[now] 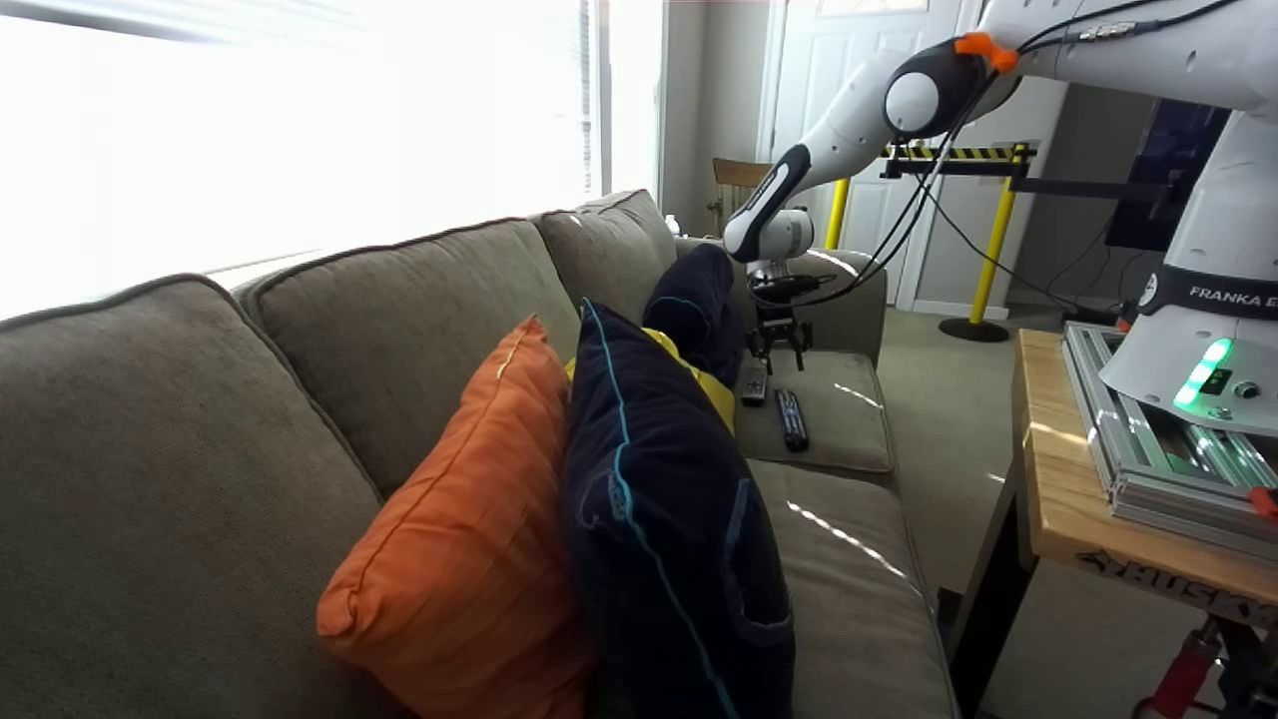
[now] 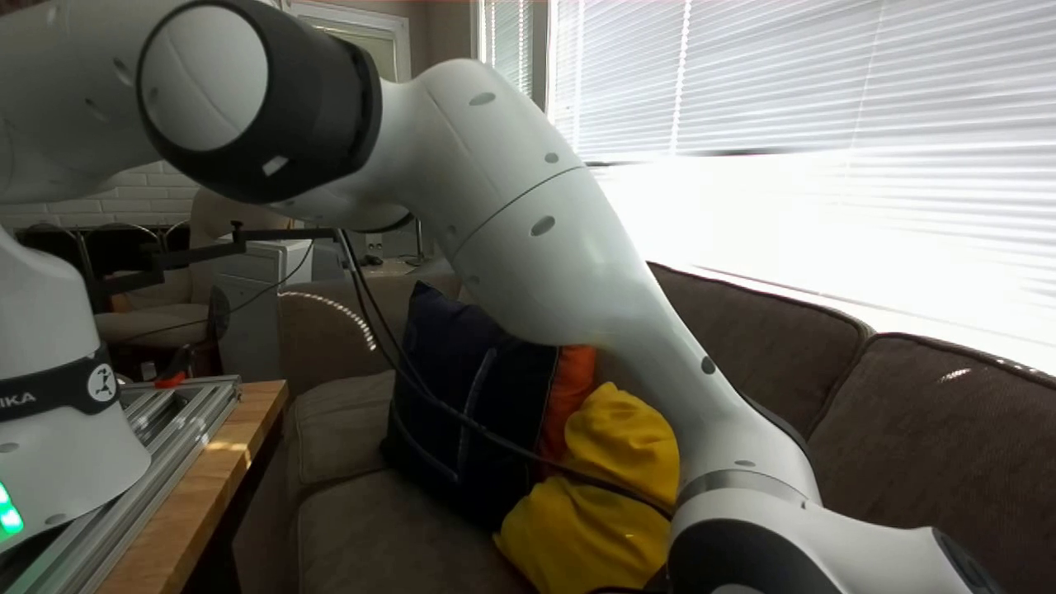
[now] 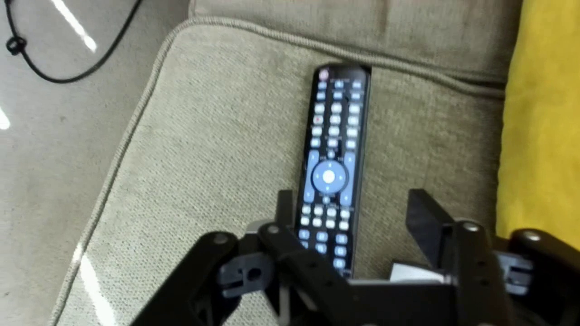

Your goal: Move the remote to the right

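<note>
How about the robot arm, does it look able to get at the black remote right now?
Probably yes. In the wrist view, the open gripper appears to straddle the black remote, nothing rests on its visible face, and the yellow fabric lies clear to one side.

I see a plump plain-orange cloth cushion [image 1: 479, 519] and, at its three o'clock, a plump navy cloth cushion [image 1: 689, 509] piped in turquoise; the slim black rectangular remote [image 3: 333, 170] is dotted with blue and white buttons [image 3: 335, 107].
</note>
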Controlling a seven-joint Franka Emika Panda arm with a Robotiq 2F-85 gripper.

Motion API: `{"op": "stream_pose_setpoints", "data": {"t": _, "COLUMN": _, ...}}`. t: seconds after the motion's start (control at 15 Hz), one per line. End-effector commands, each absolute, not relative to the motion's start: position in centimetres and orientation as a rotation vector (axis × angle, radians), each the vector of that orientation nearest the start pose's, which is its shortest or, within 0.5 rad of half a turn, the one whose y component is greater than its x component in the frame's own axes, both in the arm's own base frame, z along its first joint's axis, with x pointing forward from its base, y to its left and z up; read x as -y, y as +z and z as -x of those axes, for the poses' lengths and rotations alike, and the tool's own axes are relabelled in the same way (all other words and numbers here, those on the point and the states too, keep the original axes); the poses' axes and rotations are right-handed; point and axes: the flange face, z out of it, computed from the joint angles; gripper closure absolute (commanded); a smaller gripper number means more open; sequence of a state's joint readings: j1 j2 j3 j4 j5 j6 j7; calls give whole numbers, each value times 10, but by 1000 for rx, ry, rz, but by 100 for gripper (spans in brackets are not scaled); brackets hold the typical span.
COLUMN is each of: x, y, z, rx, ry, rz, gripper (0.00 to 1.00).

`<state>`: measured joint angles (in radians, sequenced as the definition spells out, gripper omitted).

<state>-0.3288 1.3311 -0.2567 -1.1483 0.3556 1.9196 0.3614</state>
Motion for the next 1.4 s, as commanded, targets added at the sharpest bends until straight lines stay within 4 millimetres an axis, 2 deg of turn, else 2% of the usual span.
{"op": "stream_pose_setpoints", "data": {"t": 0.0, "x": 296, "y": -30, "z": -558, "rx": -1269, "ry": 1007, "rz": 2587, "gripper": 0}}
{"op": "stream_pose_setpoints", "data": {"t": 0.27, "x": 276, "y": -6, "z": -538, "rx": -994, "ry": 1177, "rz": 2664, "gripper": 0}}
{"op": "stream_pose_setpoints", "data": {"t": 0.47, "x": 259, "y": 12, "z": -528, "rx": -800, "ry": 1210, "rz": 2798, "gripper": 0}}
{"op": "stream_pose_setpoints", "data": {"t": 0.73, "x": 229, "y": 30, "z": -527, "rx": -550, "ry": 1121, "rz": 2999, "gripper": 0}}
{"op": "stream_pose_setpoints", "data": {"t": 0.93, "x": 205, "y": 43, "z": -523, "rx": -337, "ry": 981, "rz": 3085, "gripper": 0}}
{"op": "stream_pose_setpoints", "data": {"t": 1.13, "x": 185, "y": 58, "z": -511, "rx": -133, "ry": 835, "rz": 3104, "gripper": 0}}
{"op": "stream_pose_setpoints", "data": {"t": 1.33, "x": 173, "y": 75, "z": -489, "rx": 73, "ry": 711, "rz": 3102, "gripper": 0}}
